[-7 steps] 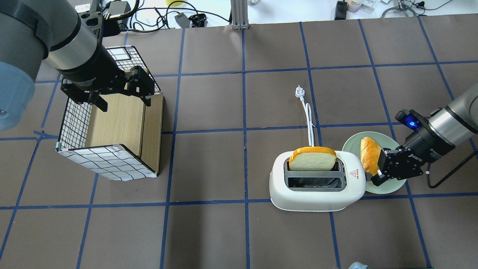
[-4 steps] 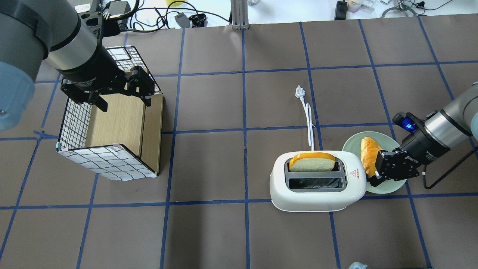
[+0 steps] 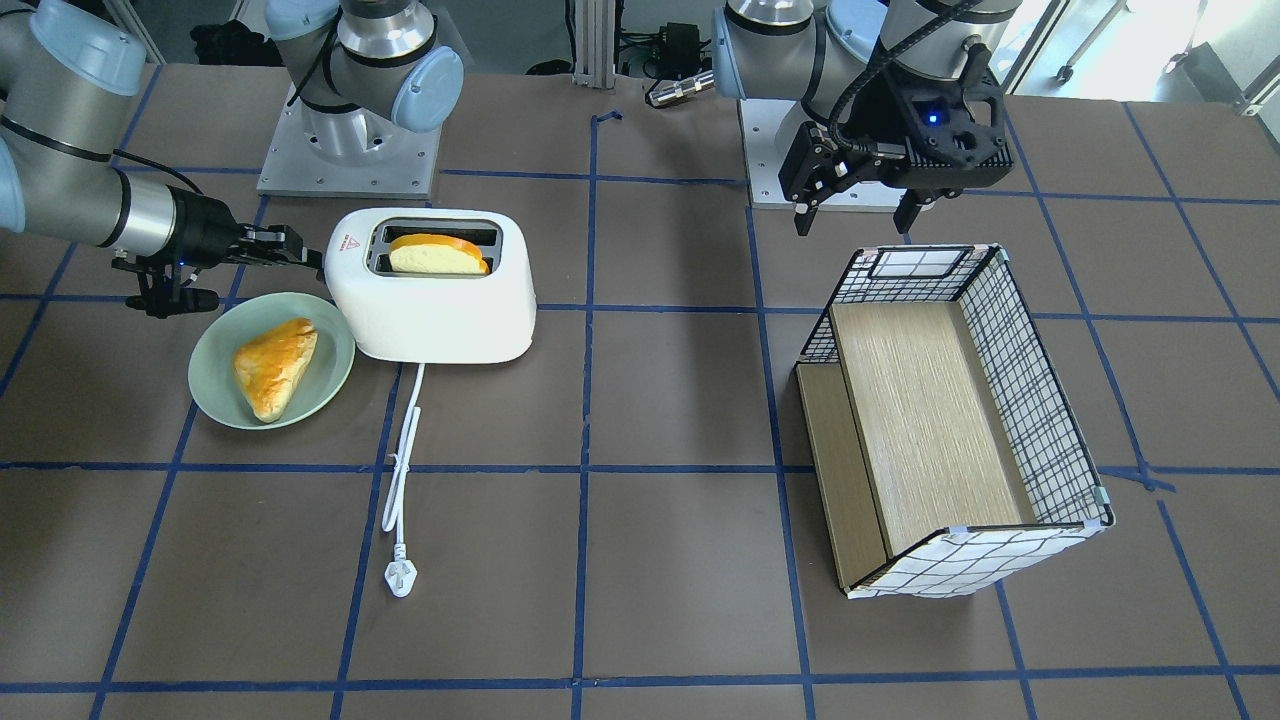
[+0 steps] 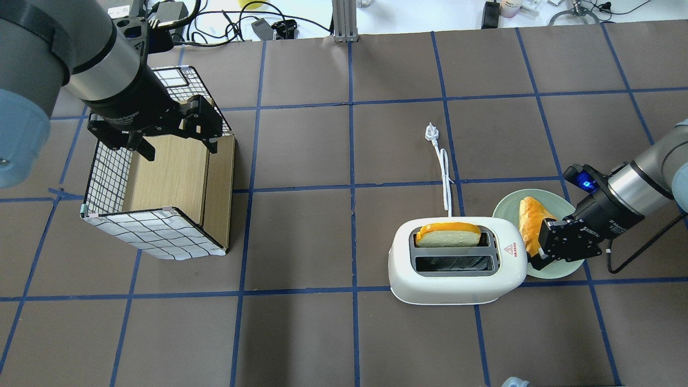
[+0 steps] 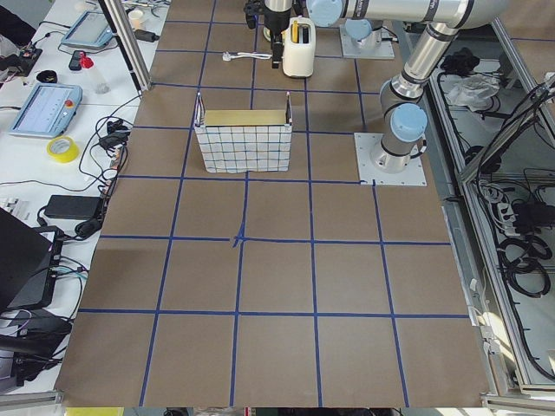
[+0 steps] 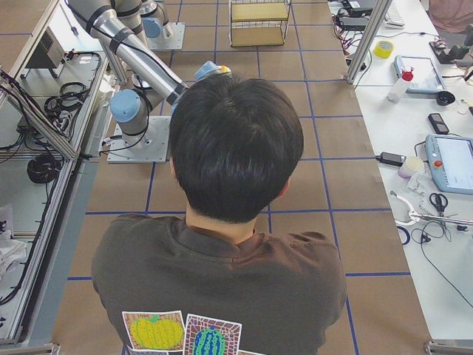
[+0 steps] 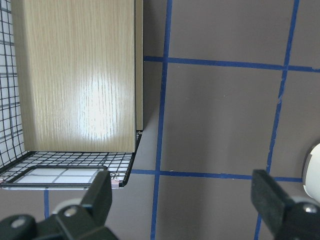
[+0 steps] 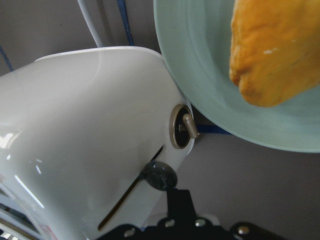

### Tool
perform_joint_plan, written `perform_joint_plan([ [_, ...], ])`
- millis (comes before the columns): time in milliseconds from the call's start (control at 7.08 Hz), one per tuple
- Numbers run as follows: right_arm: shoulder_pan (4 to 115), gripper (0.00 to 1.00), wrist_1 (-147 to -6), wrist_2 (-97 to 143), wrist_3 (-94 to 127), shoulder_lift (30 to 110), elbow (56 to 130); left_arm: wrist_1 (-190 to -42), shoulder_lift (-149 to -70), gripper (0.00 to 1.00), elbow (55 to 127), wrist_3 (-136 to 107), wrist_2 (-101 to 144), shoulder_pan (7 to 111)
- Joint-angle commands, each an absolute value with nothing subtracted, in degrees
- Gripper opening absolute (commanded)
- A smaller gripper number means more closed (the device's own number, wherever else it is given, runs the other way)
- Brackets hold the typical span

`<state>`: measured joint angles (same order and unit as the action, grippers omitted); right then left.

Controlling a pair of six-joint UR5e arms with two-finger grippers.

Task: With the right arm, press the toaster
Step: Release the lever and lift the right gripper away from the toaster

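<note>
The white toaster (image 4: 457,279) stands right of the table's middle, with a bread slice (image 4: 448,235) sunk low in its far slot. It also shows in the front view (image 3: 440,310). My right gripper (image 4: 538,257) is shut and sits at the toaster's right end, over the green plate's edge. In the right wrist view its fingertip (image 8: 180,205) touches the dark lever knob (image 8: 159,175) on the toaster's end (image 8: 85,130), low in the slot. My left gripper (image 4: 179,148) is open and empty above the wire basket (image 4: 161,177).
A green plate (image 4: 559,269) with a golden pastry (image 4: 529,223) touches the toaster's right end. The white cord (image 4: 443,166) with plug runs away from the toaster. A round dial (image 8: 181,127) sits above the lever. An operator's head (image 6: 235,140) blocks the right side view.
My right gripper has moved down along the toaster's end. The bread slice has sunk from standing high out of the slot to sitting low in it. The left arm has not moved.
</note>
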<state>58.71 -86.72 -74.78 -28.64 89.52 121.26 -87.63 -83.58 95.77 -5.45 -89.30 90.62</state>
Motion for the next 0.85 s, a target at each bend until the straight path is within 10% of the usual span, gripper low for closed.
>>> perform_joint_plan([
  [0,58.71,0.0,-82.74,-77.33,-27.87,90.17,117.18,-87.63,-83.58,1.0,95.71,-5.45,-89.3,90.62],
  [141,58.71,0.0,-78.88,-79.0,-27.86,90.35,113.42,-87.63,-83.58,1.0,95.71,-5.45,-89.3,90.62],
  [283,58.71,0.31,-75.53,-81.62,-27.86,90.35,108.94,-87.63,-83.58,1.0,95.71,-5.45,-89.3,90.62],
  [424,58.8,0.84,-74.89,-83.91,-27.86,90.44,105.16,-87.63,-83.58,1.0,95.71,-5.45,-89.21,90.62],
  [707,58.8,1.0,-74.97,-87.53,-24.9,90.88,100.04,-87.63,-83.58,1.0,95.8,-5.45,-89.3,90.62],
])
